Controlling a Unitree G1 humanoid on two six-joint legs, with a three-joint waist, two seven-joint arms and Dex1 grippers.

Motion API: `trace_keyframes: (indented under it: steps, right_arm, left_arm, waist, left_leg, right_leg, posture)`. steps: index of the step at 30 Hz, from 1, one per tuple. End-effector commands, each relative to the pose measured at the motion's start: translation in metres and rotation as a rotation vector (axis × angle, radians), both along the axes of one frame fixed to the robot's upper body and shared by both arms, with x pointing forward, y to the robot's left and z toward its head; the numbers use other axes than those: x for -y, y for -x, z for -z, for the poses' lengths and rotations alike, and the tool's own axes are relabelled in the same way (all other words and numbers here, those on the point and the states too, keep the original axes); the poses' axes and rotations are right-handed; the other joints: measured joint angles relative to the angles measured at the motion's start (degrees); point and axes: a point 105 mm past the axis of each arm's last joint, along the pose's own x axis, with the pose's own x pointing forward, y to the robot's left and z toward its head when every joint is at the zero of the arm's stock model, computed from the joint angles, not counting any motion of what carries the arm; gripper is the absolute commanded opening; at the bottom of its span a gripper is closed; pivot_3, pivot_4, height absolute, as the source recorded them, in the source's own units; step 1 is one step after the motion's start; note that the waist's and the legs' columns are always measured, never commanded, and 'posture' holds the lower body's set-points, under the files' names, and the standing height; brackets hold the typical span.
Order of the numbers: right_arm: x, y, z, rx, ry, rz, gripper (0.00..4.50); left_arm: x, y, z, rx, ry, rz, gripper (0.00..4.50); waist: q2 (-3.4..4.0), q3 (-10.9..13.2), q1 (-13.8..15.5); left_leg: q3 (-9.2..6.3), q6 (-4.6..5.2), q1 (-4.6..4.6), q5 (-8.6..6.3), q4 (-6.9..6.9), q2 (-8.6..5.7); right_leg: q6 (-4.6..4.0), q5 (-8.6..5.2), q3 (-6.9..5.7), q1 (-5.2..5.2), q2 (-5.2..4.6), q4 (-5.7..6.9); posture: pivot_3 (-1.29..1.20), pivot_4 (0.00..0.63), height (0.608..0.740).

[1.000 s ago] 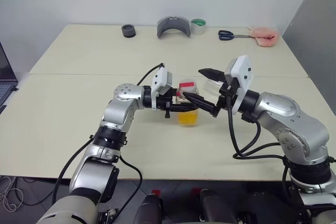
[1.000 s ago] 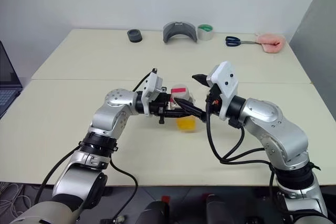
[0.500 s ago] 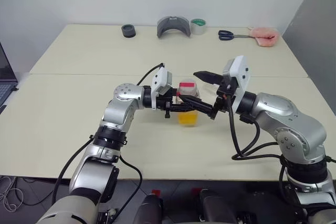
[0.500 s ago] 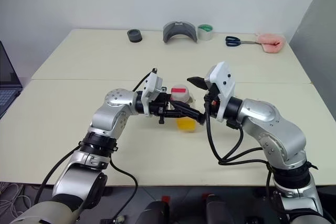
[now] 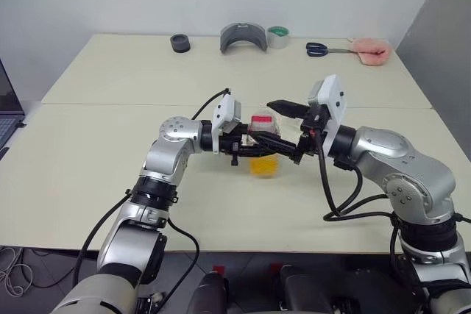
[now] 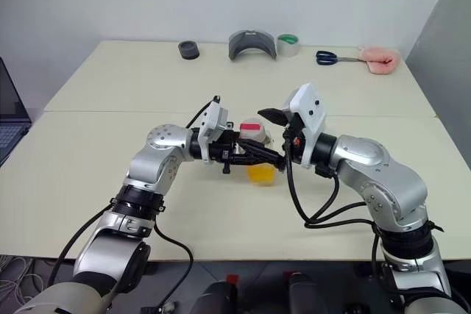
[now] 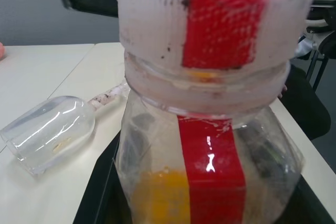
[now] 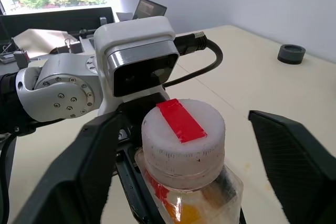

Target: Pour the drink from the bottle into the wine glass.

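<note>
The bottle [image 5: 263, 145], part full of orange drink [image 5: 265, 165], stands clamped in the left claw [image 6: 246, 154], its cap [image 8: 182, 135] on. The right claw [image 8: 184, 145] straddles that cap, jaws apart, not gripping. If they close off-centre, the bottle may twist in the clamp or slop. The wine glass [image 7: 50, 132] lies on its side beyond the bottle. The cream table [image 5: 110, 174] carries scissors [image 5: 318, 49] and tape [image 5: 278, 35] far off by a pale wall.
</note>
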Motion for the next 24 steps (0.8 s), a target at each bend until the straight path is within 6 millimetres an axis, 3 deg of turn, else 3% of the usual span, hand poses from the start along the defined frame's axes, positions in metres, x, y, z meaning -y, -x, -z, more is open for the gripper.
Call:
trace_keyframes:
  steps: [1, 3, 13, 15, 19, 24]
  right_arm:
    - [-0.003, 0.003, -0.013, 0.064, -0.008, -0.014, 2.51]
    - [-0.003, 0.003, -0.014, 0.072, -0.008, -0.012, 1.84]
    - [0.005, 0.008, -0.022, 0.009, -0.199, 0.012, 1.81]
    - [0.007, 0.009, -0.020, 0.035, -0.172, 0.031, 1.80]
    - [0.007, 0.010, -0.021, 0.254, -0.007, 0.090, 1.74]
    - [0.014, 0.009, -0.033, 0.322, -0.074, 0.134, 1.74]
  left_arm:
    - [0.004, 0.005, -0.013, 0.065, 0.015, 0.028, 1.71]
    - [0.004, 0.005, -0.013, 0.066, 0.016, 0.028, 1.71]
    - [0.004, 0.005, -0.011, 0.063, 0.019, 0.024, 1.71]
    - [0.004, 0.005, -0.011, 0.063, 0.019, 0.025, 1.71]
    - [0.004, 0.006, -0.011, 0.062, 0.019, 0.024, 1.71]
    - [0.004, 0.006, -0.011, 0.060, 0.020, 0.021, 1.71]
  waist:
    - [0.00, 0.0, 0.0]
    - [0.00, 0.0, 0.0]
    - [0.00, 0.0, 0.0]
    - [0.01, 0.0, 0.0]
    - [0.01, 0.0, 0.0]
    - [0.01, 0.0, -0.1]
  left_leg:
    - [0.00, 0.00, 0.00, 0.00, 0.00, 0.00]
    - [-0.01, 0.00, 0.00, 0.00, 0.00, 0.01]
    - [-0.02, 0.00, 0.00, 0.00, 0.00, 0.00]
    - [-0.03, 0.00, -0.01, 0.00, 0.00, 0.00]
    - [0.01, 0.00, 0.00, 0.00, 0.00, -0.02]
    - [0.01, 0.00, 0.02, 0.00, -0.01, 0.02]
  right_leg:
    - [0.00, 0.00, 0.00, 0.00, 0.00, 0.00]
    - [0.00, 0.00, -0.01, 0.00, 0.00, 0.00]
    - [0.00, 0.00, 0.00, 0.00, -0.01, 0.01]
    - [0.00, 0.00, -0.01, 0.00, 0.00, 0.01]
    - [0.01, 0.00, 0.00, 0.00, -0.01, 0.00]
    - [0.01, 0.00, 0.00, 0.00, 0.03, 0.01]
  posture:
    - [0.00, 0.150, 0.740]
    - [0.00, 0.150, 0.740]
    - [0.00, 0.150, 0.740]
    - [0.00, 0.150, 0.740]
    - [0.00, 0.150, 0.740]
    - [0.00, 0.150, 0.740]
